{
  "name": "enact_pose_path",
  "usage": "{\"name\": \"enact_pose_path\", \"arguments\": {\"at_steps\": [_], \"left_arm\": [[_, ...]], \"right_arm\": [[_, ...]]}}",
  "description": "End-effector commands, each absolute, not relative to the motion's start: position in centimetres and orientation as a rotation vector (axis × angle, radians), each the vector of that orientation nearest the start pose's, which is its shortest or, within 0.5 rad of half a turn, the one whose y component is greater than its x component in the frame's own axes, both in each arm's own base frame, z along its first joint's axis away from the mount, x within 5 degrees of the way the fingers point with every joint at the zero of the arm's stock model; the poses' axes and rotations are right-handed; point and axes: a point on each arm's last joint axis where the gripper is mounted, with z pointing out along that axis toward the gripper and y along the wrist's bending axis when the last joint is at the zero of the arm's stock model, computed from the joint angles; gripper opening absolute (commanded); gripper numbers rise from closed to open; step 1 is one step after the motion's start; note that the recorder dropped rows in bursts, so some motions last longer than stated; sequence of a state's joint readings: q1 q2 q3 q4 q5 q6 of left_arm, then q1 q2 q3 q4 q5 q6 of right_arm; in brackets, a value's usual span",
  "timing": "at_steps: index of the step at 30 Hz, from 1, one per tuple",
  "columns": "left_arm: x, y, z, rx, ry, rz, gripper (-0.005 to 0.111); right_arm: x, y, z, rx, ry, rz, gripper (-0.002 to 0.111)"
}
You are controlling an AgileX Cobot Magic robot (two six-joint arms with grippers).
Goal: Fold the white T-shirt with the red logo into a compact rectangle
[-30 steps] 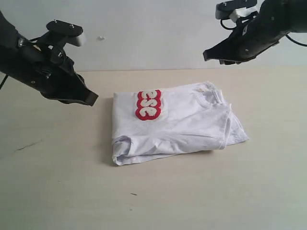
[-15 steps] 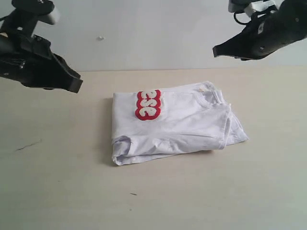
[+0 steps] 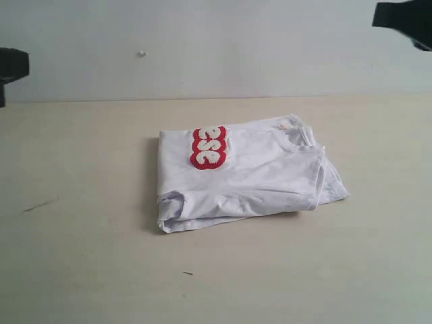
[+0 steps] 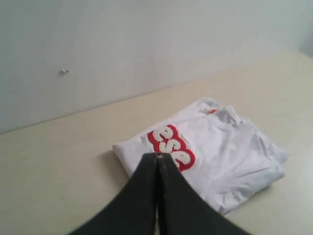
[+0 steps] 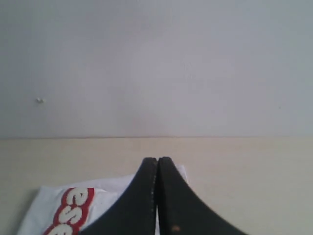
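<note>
Desk [image 3: 81,270] up front is bare pale wood from where I sit; tiny dark speck [image 3: 187,273] near the front edge; thin dark streak [image 3: 39,204] further back on the left; both well clear of the cloth.

Tee [image 3: 256,179] lies mid-desk, folded into a rough rectangle, flat on the surface; nothing is touching it; near-left corner is bunched, layers rolled on each other; on the right the layers fan out to a point at the near-right corner; collar [image 3: 297,138] sits on the far-right part, facing up, small orange tag [image 3: 282,126] just behind it.

Logo [image 3: 208,147] is on the top face, far-left area, running up to the far fold edge; three white letters show on the red.

Left claw [image 4: 157,155]: fingers pressed together, pinching nothing; it hangs in the air above the desk, tee below and beyond the tips.

Right claw [image 5: 157,159]: tips pressed together too, empty; a tee corner and part of the logo show beneath it, wall ahead.

In the exterior shot I only get a dark piece of the left arm [image 3: 10,66] at the left edge and of the right arm [image 3: 405,20] in the top right corner; both well apart from the tee.

Behind the desk, grey wall [image 3: 236,47]; one small white fleck [image 3: 141,53] on it.
</note>
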State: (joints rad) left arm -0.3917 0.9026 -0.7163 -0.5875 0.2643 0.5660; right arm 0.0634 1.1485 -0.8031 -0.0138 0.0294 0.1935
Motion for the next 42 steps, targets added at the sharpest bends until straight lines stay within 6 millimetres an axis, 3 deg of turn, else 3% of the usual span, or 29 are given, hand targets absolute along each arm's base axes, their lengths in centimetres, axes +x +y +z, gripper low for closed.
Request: {"name": "enact_pose_path", "arguments": {"at_steps": [1, 4, 9, 17, 23, 35, 42], "left_arm": [[14.2, -7.0, 34.5, 0.353, 1.727, -0.449, 0.0], [11.8, -5.6, 34.9, 0.26, 1.602, -0.47, 0.0], [8.5, -4.2, 34.8, 0.25, 1.492, -0.483, 0.0], [5.1, -3.7, 34.8, 0.335, 1.443, -0.532, 0.0], [4.7, -3.5, 34.9, 0.333, 1.424, -0.533, 0.0], [4.7, -3.5, 34.9, 0.335, 1.423, -0.53, 0.0], [2.6, -2.3, 35.4, 0.257, 1.32, -0.446, 0.0]], "right_arm": [[20.8, 1.3, 35.0, 0.123, 1.718, 0.2, 0.0], [17.3, 1.1, 36.0, 0.12, 1.627, 0.211, 0.0], [12.0, 0.8, 37.8, 0.112, 1.51, 0.22, 0.0], [7.0, 0.4, 39.3, 0.1, 1.35, 0.232, 0.0], [5.3, 0.3, 39.7, 0.095, 1.287, 0.236, 0.0], [5.2, 0.3, 39.7, 0.095, 1.282, 0.236, 0.0], [5.2, 0.3, 39.7, 0.095, 1.282, 0.236, 0.0]]}}
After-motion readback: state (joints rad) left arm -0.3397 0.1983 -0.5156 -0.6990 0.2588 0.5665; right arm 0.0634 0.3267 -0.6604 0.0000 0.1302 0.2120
